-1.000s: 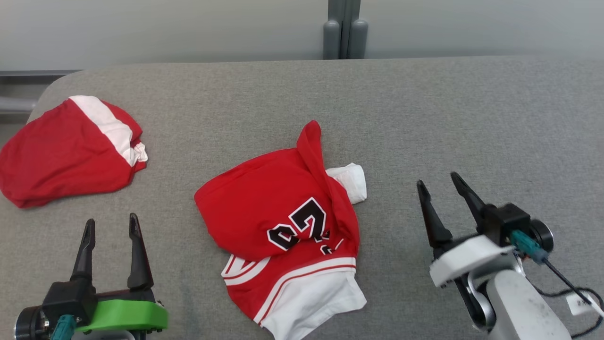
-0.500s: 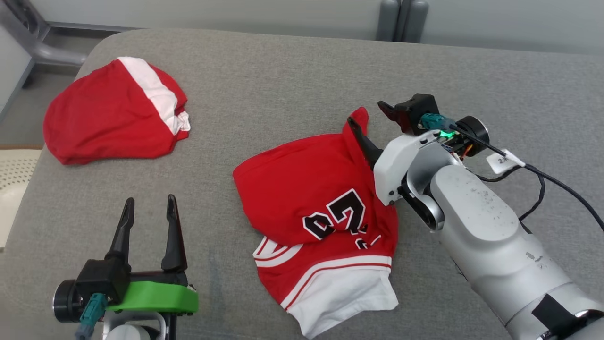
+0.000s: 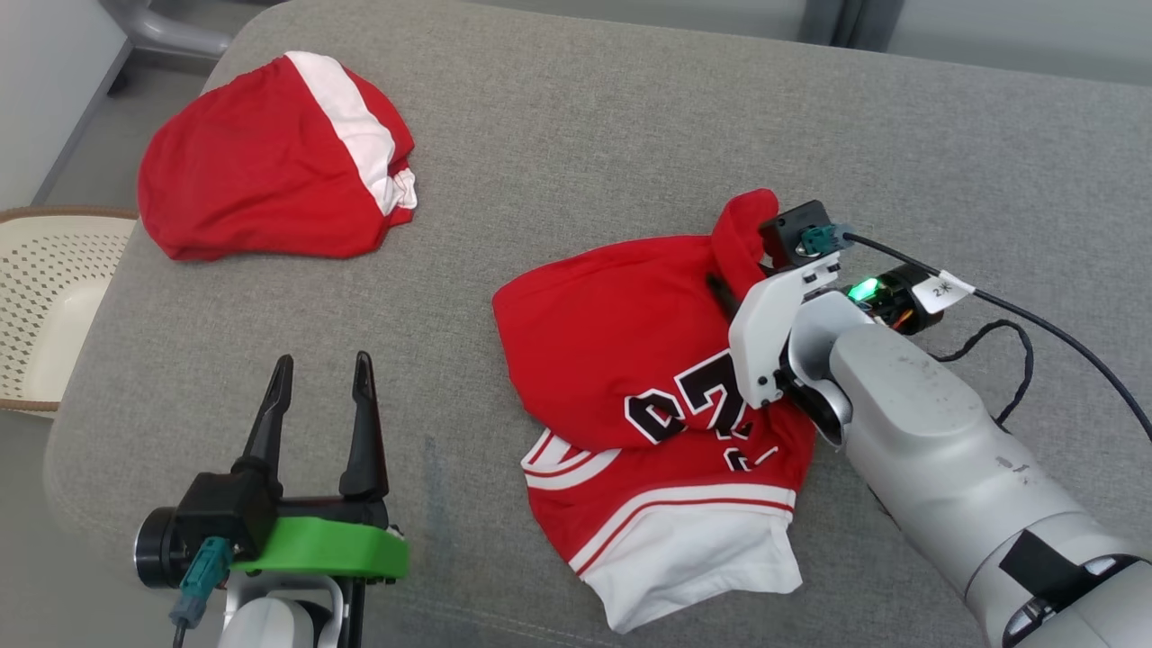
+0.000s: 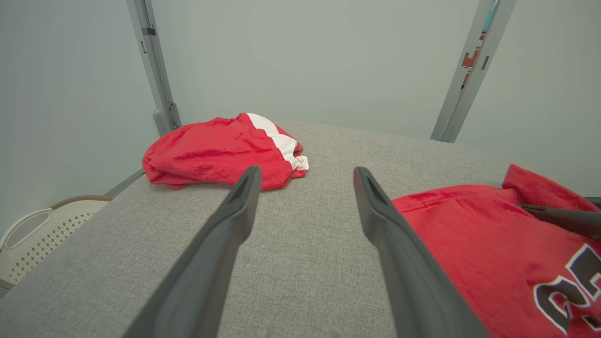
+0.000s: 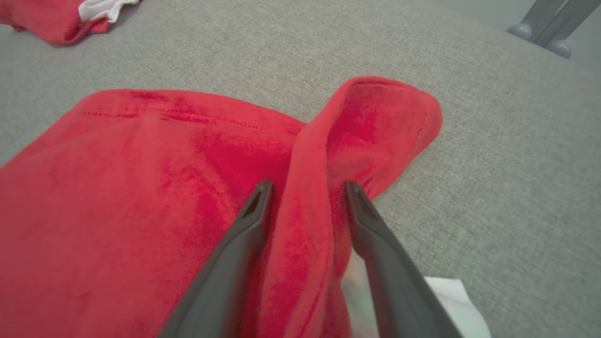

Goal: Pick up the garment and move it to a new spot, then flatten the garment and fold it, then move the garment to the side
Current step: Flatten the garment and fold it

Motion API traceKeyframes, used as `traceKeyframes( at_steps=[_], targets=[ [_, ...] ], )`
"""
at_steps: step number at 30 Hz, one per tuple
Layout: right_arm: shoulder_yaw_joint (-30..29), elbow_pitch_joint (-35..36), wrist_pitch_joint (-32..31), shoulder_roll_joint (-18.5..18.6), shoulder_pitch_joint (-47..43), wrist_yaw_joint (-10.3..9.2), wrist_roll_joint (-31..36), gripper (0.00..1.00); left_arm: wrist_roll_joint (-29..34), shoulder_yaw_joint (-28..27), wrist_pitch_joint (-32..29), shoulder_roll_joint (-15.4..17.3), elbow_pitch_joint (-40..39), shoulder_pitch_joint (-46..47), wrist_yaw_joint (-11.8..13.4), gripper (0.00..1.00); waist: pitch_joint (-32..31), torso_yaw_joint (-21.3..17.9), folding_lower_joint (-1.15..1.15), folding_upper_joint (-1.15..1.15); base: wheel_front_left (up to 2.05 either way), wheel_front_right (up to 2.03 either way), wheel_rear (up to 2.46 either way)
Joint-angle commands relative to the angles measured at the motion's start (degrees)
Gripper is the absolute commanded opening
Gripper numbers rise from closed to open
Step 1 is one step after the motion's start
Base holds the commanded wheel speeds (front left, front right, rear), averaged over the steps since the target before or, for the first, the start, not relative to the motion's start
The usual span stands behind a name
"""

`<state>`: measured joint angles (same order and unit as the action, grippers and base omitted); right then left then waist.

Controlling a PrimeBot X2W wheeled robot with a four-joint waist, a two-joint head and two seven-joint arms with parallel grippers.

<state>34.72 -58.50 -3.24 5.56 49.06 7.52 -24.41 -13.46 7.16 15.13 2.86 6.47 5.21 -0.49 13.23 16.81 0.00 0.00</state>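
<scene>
While the left gripper (image 3: 323,360) stood wide open and empty, near the garment's left edge, the red numbered garment (image 3: 612,351) lay crumpled on the grey surface (image 3: 576,135). Right gripper (image 5: 308,184): astride the garment's raised far fold, jaws part-closed; firm hold could not be told. Second red garment (image 3: 252,180): well left of it.

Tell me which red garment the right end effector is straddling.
The numbered jersey at the middle: the right end effector straddles its raised fold. The plain red garment with a white band lies apart, far left.
</scene>
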Motion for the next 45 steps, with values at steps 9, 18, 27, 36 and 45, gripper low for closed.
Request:
traceKeyframes(
  at_steps=[9,18,27,36,45],
  targets=[
    [-2.6,-0.5,15.3,3.9,-2.0,-0.06,-4.2,0.0,0.7,-2.1,0.0,0.1,0.2,-1.2,0.3,1.0,-1.6,-6.0,0.0,0.0,0.0,0.0,0.0],
    [-11.7,13.4,18.4,8.7,-14.2,-0.06,-8.0,0.0,1.3,-4.2,0.0,0.1,-0.2,-2.2,-0.2,1.0,-2.7,-13.3,0.0,0.0,0.0,0.0,0.0],
    [-30.9,33.8,18.4,4.9,-37.8,-0.04,-6.8,0.0,1.5,-4.9,0.0,0.1,0.0,-2.9,-0.3,1.0,-3.2,-16.8,0.0,0.0,0.0,0.0,0.0],
    [-37.9,41.3,18.5,1.6,-45.4,-0.04,-1.0,1.0,1.8,-5.0,0.0,0.1,0.3,-3.4,-0.5,1.0,-4.2,-19.0,0.0,0.0,0.0,0.0,0.0],
    [-39.9,58.5,18.4,-0.6,-48.5,-0.03,7.6,1.0,2.3,-6.0,0.0,0.1,0.8,-4.5,-1.6,1.0,-6.2,-19.3,0.0,0.0,0.0,0.0,0.0]
  ],
)
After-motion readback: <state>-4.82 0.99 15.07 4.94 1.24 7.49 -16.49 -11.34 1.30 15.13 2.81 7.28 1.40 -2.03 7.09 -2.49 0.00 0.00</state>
